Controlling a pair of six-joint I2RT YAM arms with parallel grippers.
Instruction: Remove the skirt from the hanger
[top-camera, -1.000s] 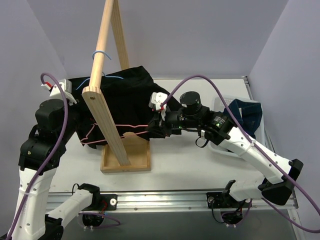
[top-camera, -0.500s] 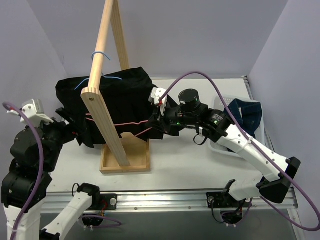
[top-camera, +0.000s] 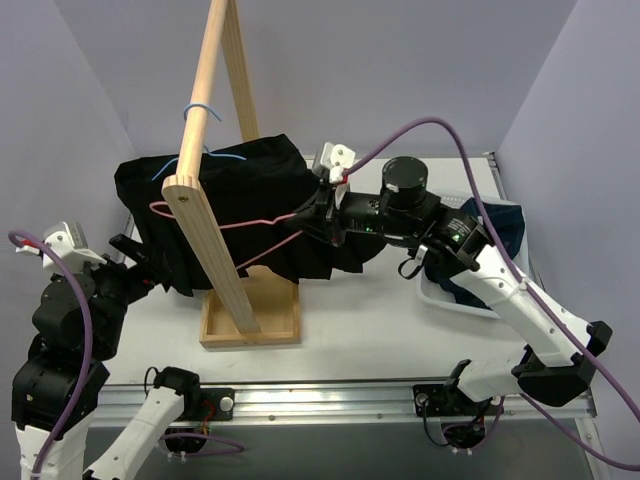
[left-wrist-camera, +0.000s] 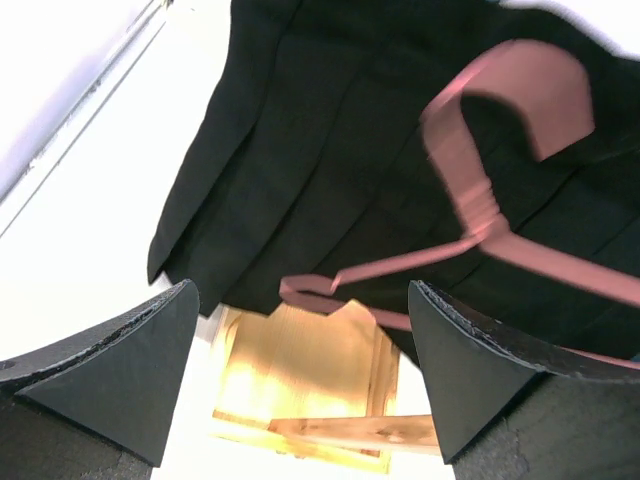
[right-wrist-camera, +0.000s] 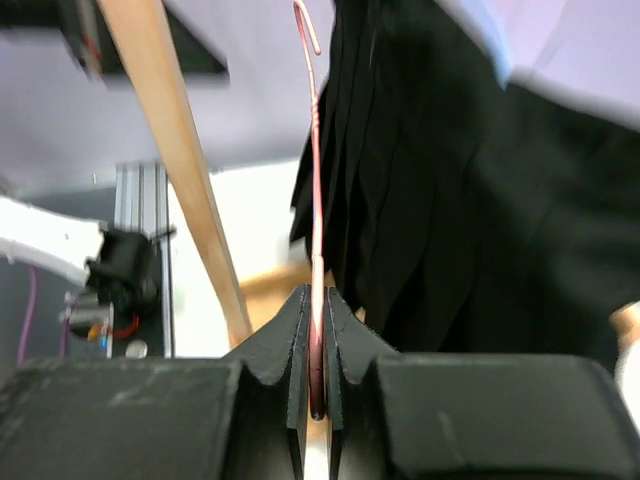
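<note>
The black skirt (top-camera: 255, 190) hangs bunched around the slanted wooden rack beam (top-camera: 205, 215). A pink wire hanger (top-camera: 235, 224) runs across its front. My right gripper (top-camera: 318, 212) is shut on the hanger's wire at the skirt's right side; in the right wrist view the jaws (right-wrist-camera: 317, 300) pinch the pink wire (right-wrist-camera: 315, 180) with the skirt (right-wrist-camera: 450, 200) to the right. My left gripper (top-camera: 135, 255) is open and empty, left of and below the skirt. The left wrist view shows the skirt (left-wrist-camera: 320, 150) and hanger (left-wrist-camera: 480, 210) beyond the open gripper (left-wrist-camera: 300, 290).
The rack's wooden base tray (top-camera: 250, 322) sits on the table under the skirt; it also shows in the left wrist view (left-wrist-camera: 300, 385). A blue hanger (top-camera: 200, 108) hooks on the beam higher up. A white basket (top-camera: 450, 300) with dark blue cloth (top-camera: 495, 228) stands at the right.
My left gripper drew back from the skirt's upper left, down and to the left. My right gripper rose with the pink hanger, tilting it up.
</note>
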